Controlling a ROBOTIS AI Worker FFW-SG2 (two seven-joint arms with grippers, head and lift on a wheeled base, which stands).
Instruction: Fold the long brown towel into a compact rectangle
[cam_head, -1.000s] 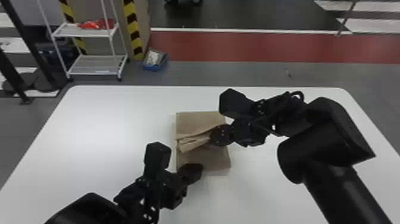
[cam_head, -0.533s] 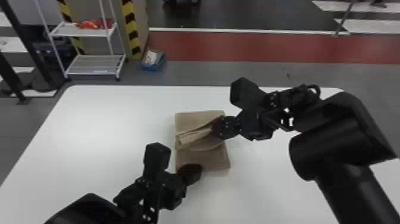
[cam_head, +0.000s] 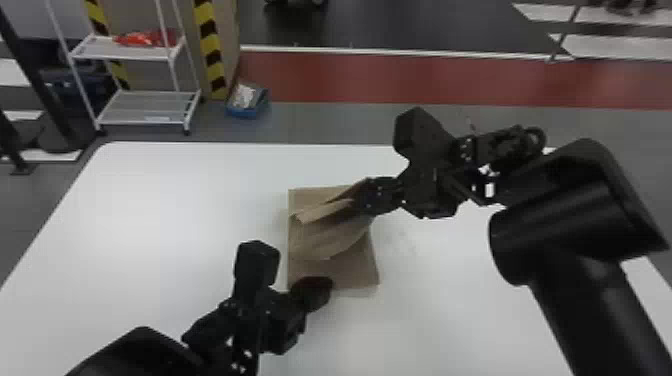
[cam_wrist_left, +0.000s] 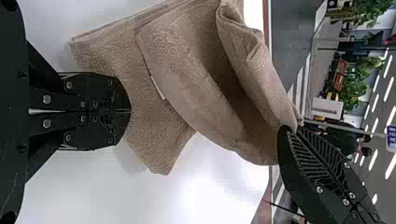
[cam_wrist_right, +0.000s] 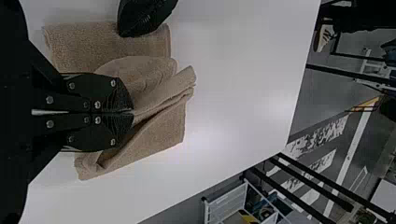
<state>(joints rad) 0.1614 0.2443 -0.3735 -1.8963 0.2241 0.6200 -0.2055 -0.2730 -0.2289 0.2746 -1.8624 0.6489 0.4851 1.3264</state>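
We have the brown towel (cam_head: 332, 240) on the white table (cam_head: 150, 200), partly folded into a stack, its upper layers raised and rumpled. The stack lies under the left jaws and reaches away from them, up to and under the right jaws.

Our left gripper (cam_head: 325, 287) has its jaws closed together, with no cloth visible between them. They sit over the near part of the stack, by its near left corner; we cannot tell how firmly they press on it, if at all. Just ahead of those jaws the bottom layers lie flat, and a curved upper flap lifts off them. On that flap, out past the left jaws, we see a small white label (cam_wrist_left: 157, 87) at the edge.

Our right gripper (cam_head: 359, 197) has its jaws clamped on the lifted towel layers at the stack's right side, farther out than the left jaws and above the table. From the right jaws a fold slopes down toward the stack's left edge, while a loose flap hangs on their near side. Between the two pairs of jaws, the flap's rounded edge arches over the flat layers.

Well beyond both pairs of jaws, past the table's far edge, stand a white wire cart (cam_head: 145, 107) and a blue bin (cam_head: 248, 107).
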